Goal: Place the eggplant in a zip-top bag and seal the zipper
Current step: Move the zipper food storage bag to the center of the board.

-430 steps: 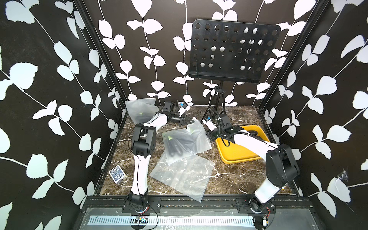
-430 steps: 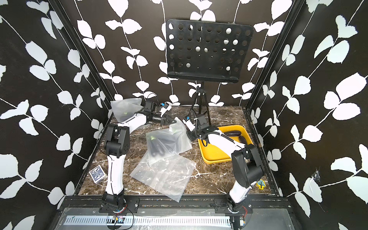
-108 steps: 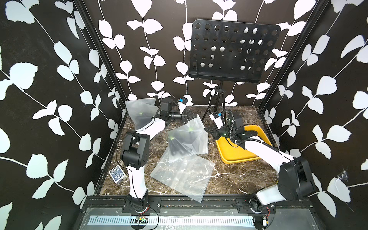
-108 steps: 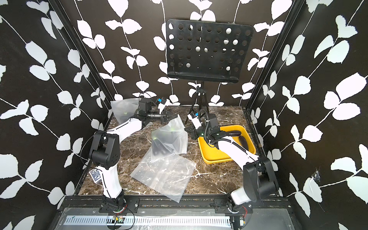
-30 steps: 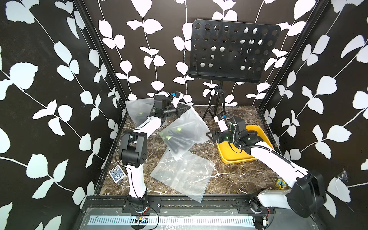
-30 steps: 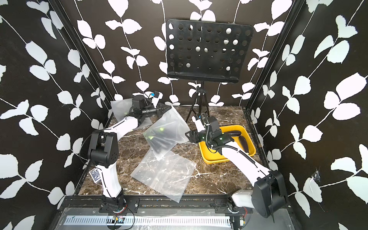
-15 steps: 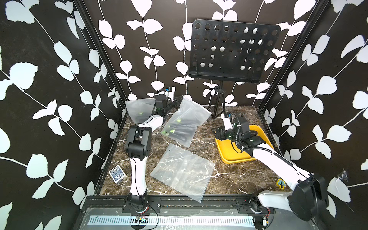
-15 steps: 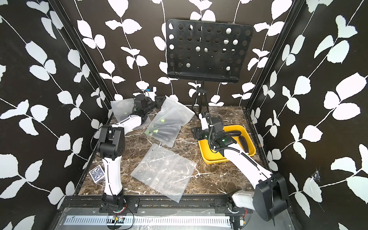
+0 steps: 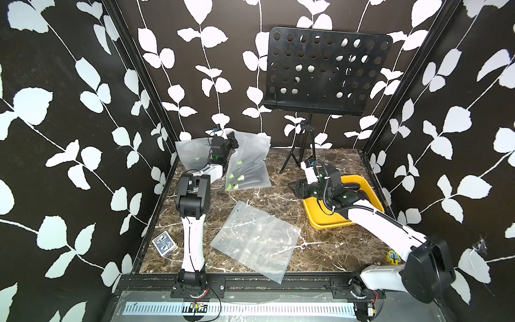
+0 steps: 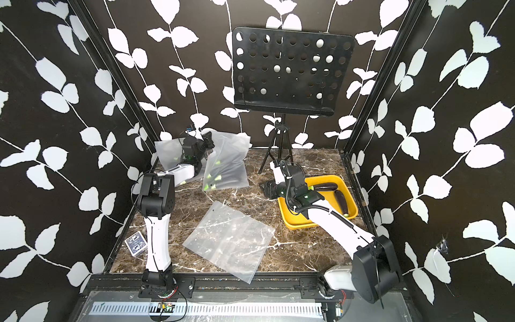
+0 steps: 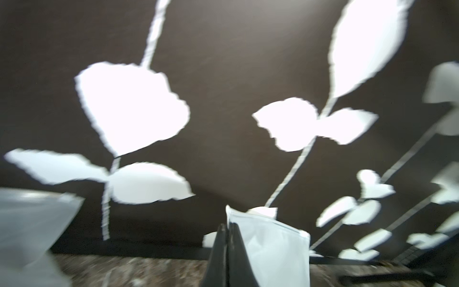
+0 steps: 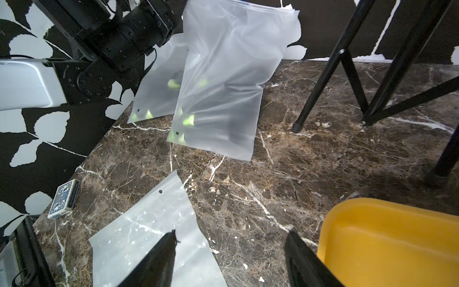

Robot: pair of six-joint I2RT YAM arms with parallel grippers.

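Both top views are showing my left gripper [image 9: 233, 140] in the upper middle of the frame, left of centre, with its jaws pressed together on the top corner of a frosted zip-top bag [image 9: 248, 164]. The left wrist view is showing the same pinch – my dark fingertips [image 11: 218, 251] are meeting on the bag's white edge. The bag is hanging from that corner, and its lower edge looks to be resting on the marble table [image 9: 278, 200].

Through the plastic, the bagged eggplants [image 12: 218, 126] are showing as dark shapes with green ends, gathered low in the bag. Two loose eggplants [image 10: 341, 202] are lying in the yellow tray [image 10: 295, 225] at the right of the frame.

My right gripper [image 9: 296, 186] is hovering just left of that tray – its jaws are standing apart and gripping nothing.

An empty bag [image 9: 255, 239] is lying flat at lower centre. A third bag [image 9: 192, 156] is leaning at the back left, and a card deck [image 9: 164, 246] is sitting at lower left.
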